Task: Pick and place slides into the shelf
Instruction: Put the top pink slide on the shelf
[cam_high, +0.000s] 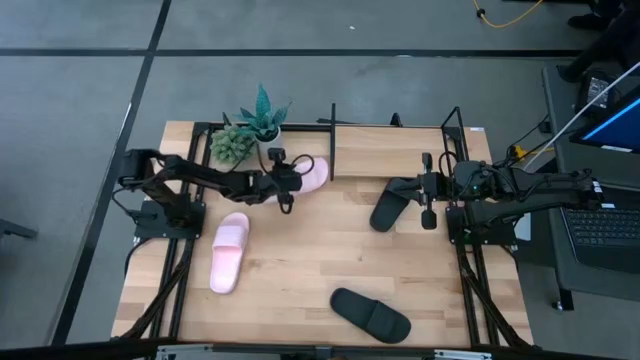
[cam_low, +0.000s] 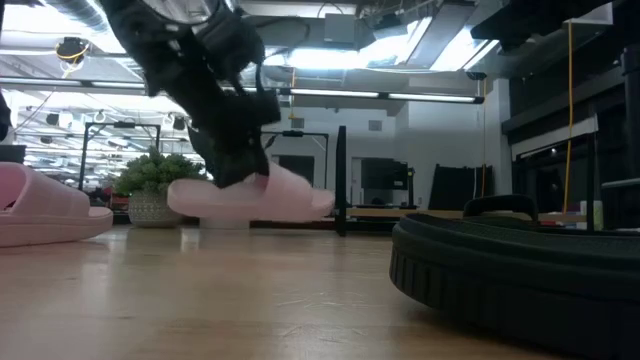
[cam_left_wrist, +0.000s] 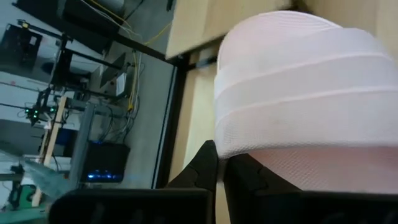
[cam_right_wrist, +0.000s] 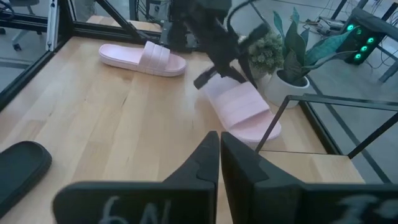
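Left gripper (cam_high: 288, 180) fingers clenched on pink slide (cam_high: 311, 174), lifted just off counter (cam_high: 300, 265) beside shelf (cam_high: 390, 150), likely for loading. Right gripper (cam_high: 428, 205) fingers clenched, empty, waiting near black slide (cam_high: 388, 207). Other pink slide (cam_high: 229, 252) and black slide (cam_high: 371, 314) flat on counter.

Premises: a robotics laboratory in an open industrial hall. A pale wooden worktable (cam_high: 300, 260) stands on grey concrete floor (cam_high: 80, 100). Long fluorescent ceiling strips (cam_low: 380, 97) hang beneath exposed ducting. An open laptop with blue screen (cam_high: 610, 130) sits alongside.
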